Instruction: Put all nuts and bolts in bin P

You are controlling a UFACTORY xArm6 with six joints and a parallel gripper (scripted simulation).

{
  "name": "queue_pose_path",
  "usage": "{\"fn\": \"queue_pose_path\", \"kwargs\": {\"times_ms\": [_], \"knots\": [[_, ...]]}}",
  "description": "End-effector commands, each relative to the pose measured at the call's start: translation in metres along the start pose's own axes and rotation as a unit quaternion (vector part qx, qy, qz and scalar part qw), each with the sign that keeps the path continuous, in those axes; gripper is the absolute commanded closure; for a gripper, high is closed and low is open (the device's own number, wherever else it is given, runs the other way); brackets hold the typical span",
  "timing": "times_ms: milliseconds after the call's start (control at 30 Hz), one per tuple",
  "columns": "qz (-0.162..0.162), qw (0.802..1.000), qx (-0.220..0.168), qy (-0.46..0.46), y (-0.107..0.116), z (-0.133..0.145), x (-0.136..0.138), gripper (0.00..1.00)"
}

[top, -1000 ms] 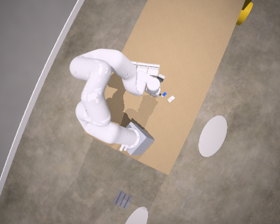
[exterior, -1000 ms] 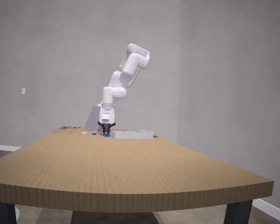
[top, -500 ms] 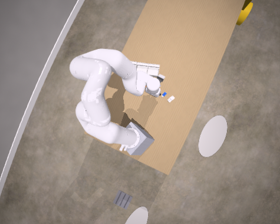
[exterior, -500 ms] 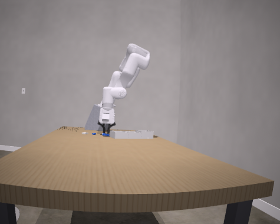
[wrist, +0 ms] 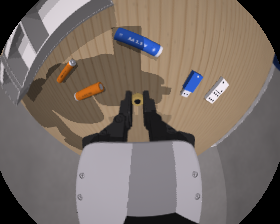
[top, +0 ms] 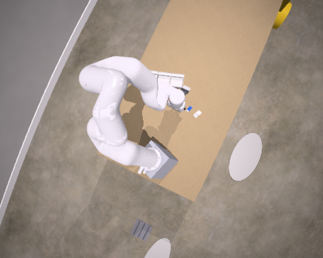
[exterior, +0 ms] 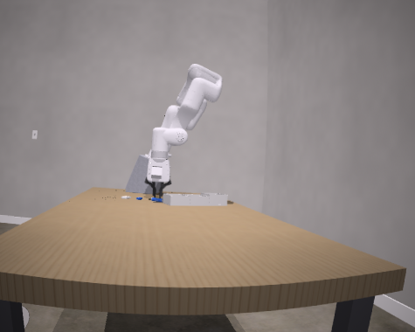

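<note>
Black two-fingered gripper [wrist: 138, 102] was nearly closed on a small brass-coloured piece [wrist: 138, 99], low over the wooden worktop [top: 207, 51], beside the pale bins [exterior: 196, 199]. Delivery was judged outstanding.

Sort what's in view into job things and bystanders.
Job: gripper, shut on a small brass piece, likely a nut or bolt; bins.
Lying about: long blue stick; short blue stick; white stick; two orange sticks.

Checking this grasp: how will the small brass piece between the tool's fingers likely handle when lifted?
The brass piece looks small and rigid, so probably light and stiff. The tool has it only between the fingertips, so it may slip or pivot. Too small to tell whether it would roll.
</note>
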State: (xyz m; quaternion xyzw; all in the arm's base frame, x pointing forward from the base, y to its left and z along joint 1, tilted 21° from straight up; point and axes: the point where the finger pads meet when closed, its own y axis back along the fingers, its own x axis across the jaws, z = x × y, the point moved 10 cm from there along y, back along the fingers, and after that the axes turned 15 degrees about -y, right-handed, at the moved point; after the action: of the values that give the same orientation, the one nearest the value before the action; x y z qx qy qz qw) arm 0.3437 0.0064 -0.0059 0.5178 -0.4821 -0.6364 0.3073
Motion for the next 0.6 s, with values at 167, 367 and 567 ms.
{"fn": "queue_pose_path", "kwargs": {"times_ms": [167, 367, 567], "knots": [[0.000, 1.000, 0.001, 0.000, 0.032, -0.001, 0.000, 1.00], [0.000, 1.000, 0.001, 0.000, 0.045, -0.001, 0.000, 1.00], [0.000, 1.000, 0.001, 0.000, 0.055, -0.001, 0.000, 1.00]]}}
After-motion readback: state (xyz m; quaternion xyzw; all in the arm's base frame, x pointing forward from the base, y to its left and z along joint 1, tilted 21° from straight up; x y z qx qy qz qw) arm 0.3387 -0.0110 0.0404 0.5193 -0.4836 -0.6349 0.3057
